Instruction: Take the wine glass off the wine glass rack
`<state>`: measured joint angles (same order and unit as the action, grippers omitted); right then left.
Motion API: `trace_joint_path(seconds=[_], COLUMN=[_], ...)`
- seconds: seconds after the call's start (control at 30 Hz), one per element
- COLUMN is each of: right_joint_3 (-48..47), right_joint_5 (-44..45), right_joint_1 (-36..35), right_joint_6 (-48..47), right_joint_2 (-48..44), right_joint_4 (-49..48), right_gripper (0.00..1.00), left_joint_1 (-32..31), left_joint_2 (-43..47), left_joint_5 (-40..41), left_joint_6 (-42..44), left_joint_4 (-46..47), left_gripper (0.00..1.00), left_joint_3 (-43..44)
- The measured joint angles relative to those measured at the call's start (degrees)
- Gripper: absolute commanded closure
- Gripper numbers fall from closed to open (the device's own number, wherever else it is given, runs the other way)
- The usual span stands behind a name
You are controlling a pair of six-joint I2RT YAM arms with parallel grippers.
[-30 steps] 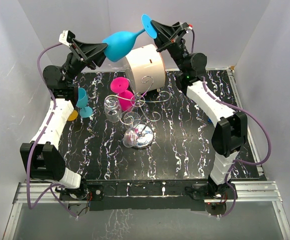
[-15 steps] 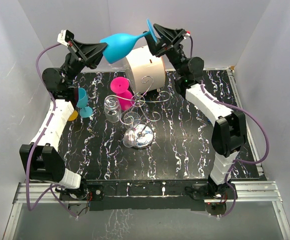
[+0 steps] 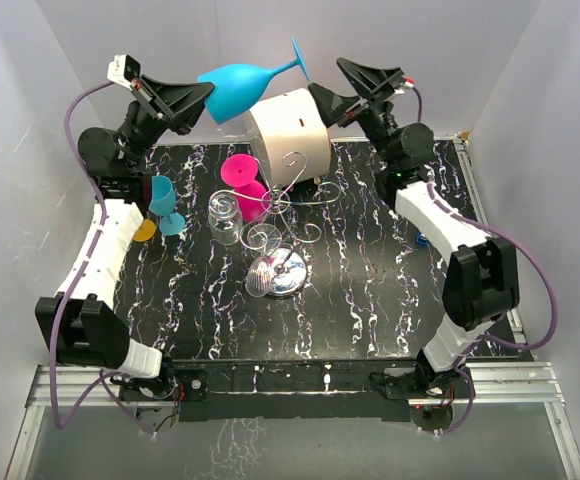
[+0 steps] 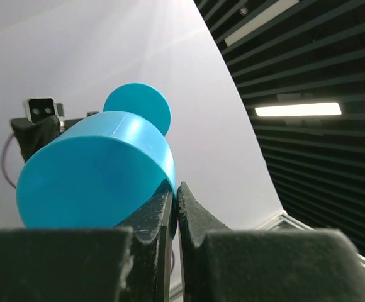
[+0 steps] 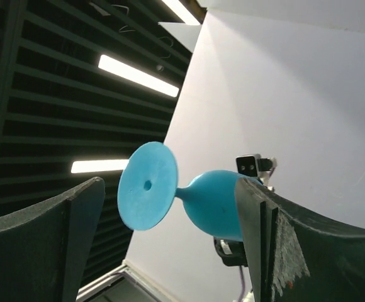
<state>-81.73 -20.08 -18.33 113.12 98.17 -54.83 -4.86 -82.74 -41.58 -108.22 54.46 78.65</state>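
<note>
A blue wine glass (image 3: pixel 235 88) hangs on its side high above the back of the table, foot (image 3: pixel 300 60) pointing right. My left gripper (image 3: pixel 206 97) is shut on the rim of its bowl; in the left wrist view the jaws (image 4: pixel 177 192) pinch the thin wall of the blue bowl (image 4: pixel 94 170). My right gripper (image 3: pixel 328 78) stands open just right of the foot, not touching it. The right wrist view shows the foot (image 5: pixel 146 185) ahead of the spread fingers (image 5: pixel 277 239). The wine glass rack (image 3: pixel 288 200), silver wire on a chrome base (image 3: pixel 282 275), stands mid-table.
A pink glass (image 3: pixel 240 175) and a clear glass (image 3: pixel 225 215) sit at the rack's left arms. A teal glass (image 3: pixel 162 205) and a yellow piece (image 3: pixel 145 230) are by the left arm. A white drum (image 3: pixel 290 135) stands behind the rack. White walls close in three sides.
My right gripper has opened, let go of the blue glass's foot and drawn back to the right. The left gripper has closed on the bowl's rim and now holds the glass alone.
</note>
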Motion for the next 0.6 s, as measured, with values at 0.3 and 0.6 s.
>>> trace_joint_path(seconds=[0.3,0.6], right_joint_3=[7.08,7.61], right_joint_5=[-6.43,-11.65], right_joint_1=[7.39,12.41], right_joint_6=[-11.28,-32.59], right_joint_2=[-7.37,-14.01], right_joint_4=[9.38,29.77], right_gripper=[0.16,0.13], left_joint_1=[8.63,10.99], left_joint_2=[4.87,5.49], left_joint_5=[-2.82,0.07], left_joint_6=[16.63,43.1], left_joint_4=[-20.31,-51.41], left_gripper=[1.0,1.0], left_joint_3=[5.18,15.72])
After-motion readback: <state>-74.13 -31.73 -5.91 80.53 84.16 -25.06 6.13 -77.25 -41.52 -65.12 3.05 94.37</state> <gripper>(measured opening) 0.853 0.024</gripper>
